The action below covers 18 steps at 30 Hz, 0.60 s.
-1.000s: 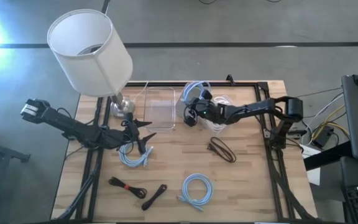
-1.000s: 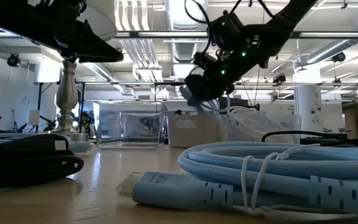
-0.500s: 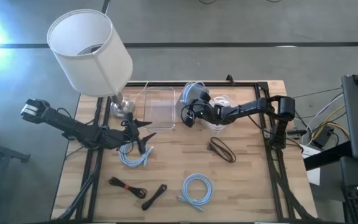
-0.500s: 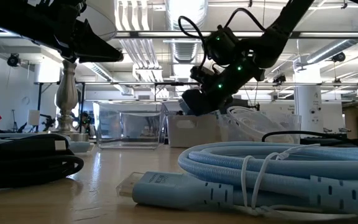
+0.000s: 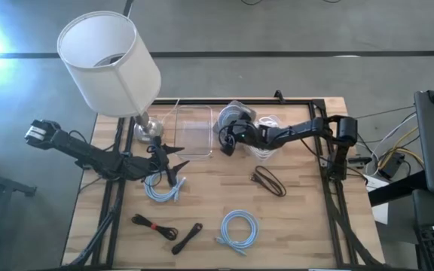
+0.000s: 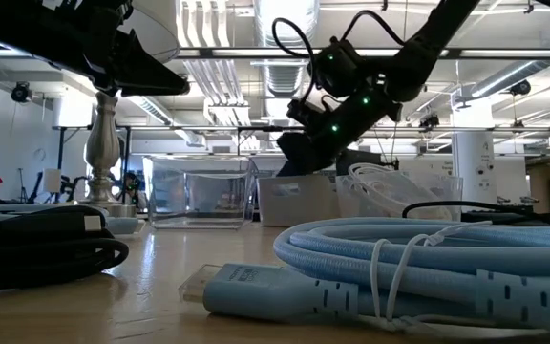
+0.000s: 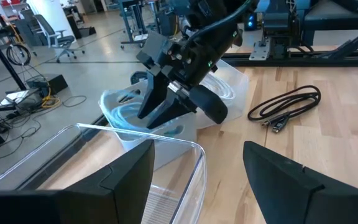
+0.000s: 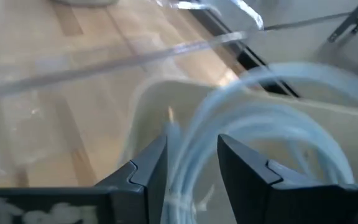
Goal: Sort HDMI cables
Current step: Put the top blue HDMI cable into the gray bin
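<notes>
My right gripper (image 5: 225,142) (image 7: 160,112) is open and slants down into a small clear tub (image 7: 135,140) at the table's far middle. A light blue coiled cable (image 5: 236,117) (image 8: 260,124) lies in that tub, and one of its loops runs between the fingers; I cannot tell whether they touch it. A white coil (image 5: 268,122) lies in the tub beside it. My left gripper (image 5: 178,167) hangs open above another light blue coil (image 5: 162,190). A third light blue coil (image 5: 239,228), a loose black cable (image 5: 268,181) and two black bundles (image 5: 154,224) (image 5: 188,236) lie on the wood.
A larger clear tub (image 5: 194,128) stands just left of the small tubs. A lamp with a white shade (image 5: 110,64) rises at the far left corner on its base (image 5: 148,129). A black frame runs around the table's edges.
My right gripper has sunk and gone a little toward the table's left, down to the small tub. The light blue coil that hung with it above the tub now lies inside the tub.
</notes>
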### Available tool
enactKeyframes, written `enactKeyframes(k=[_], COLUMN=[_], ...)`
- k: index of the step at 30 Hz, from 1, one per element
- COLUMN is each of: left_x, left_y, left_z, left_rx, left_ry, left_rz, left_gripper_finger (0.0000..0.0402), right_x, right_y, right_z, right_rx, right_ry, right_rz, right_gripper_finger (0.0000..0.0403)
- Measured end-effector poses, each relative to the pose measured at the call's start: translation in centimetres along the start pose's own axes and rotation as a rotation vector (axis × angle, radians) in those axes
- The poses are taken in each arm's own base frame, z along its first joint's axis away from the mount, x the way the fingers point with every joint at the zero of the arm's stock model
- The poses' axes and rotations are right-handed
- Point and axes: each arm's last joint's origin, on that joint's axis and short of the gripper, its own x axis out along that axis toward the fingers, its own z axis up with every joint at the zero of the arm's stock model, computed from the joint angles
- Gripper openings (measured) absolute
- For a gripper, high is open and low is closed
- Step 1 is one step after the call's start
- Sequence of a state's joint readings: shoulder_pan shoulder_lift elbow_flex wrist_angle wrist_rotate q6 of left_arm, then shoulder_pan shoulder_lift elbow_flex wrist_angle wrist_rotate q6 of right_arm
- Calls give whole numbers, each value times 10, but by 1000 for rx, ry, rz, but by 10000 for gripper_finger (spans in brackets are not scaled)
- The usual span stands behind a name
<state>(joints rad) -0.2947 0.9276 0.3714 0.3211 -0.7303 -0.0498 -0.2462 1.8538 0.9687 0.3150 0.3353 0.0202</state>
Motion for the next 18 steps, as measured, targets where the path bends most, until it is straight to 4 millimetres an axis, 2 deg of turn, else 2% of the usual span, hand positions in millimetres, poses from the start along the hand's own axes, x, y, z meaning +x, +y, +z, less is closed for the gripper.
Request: enactKeyframes(k=[4, 10, 13, 18], left_x=[0, 0, -1, -9], left_y=[0, -4, -3, 3], left_z=[0, -2, 2, 11], left_rx=[-13, 18, 55, 42], left_ry=[0, 39, 143, 430], left_rz=[-4, -118, -112, -44], left_gripper_finger=[250, 250, 250, 250], right_x=[-2, -11, -15, -22], right_y=[0, 3, 7, 20], right_z=[13, 29, 34, 46], right_rx=[5, -19, -43, -66], right_ry=[-15, 33, 82, 94], right_rz=[2, 16, 25, 53], right_gripper_finger=[140, 132, 128, 122])
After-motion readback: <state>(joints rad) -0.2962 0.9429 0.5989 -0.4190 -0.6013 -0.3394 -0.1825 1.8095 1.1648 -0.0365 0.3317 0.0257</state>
